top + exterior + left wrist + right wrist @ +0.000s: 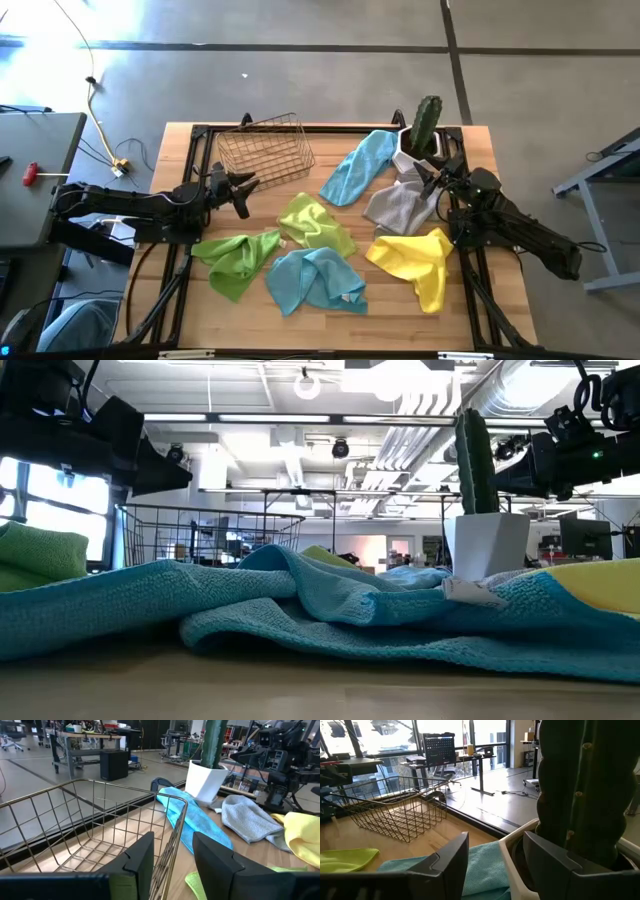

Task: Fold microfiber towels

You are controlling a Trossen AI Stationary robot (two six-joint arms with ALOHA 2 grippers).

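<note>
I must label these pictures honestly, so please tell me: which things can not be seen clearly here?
- Low view: the near blue towel fills the front and hides most of the other towels and the table.
- High view: the grey towel is partly covered by the right end effector.
- Right wrist view: the cactus is cut off by the picture's edge and blocks what lies behind it.
- Left wrist view: the yellow towel is cut off at the edge.
</note>
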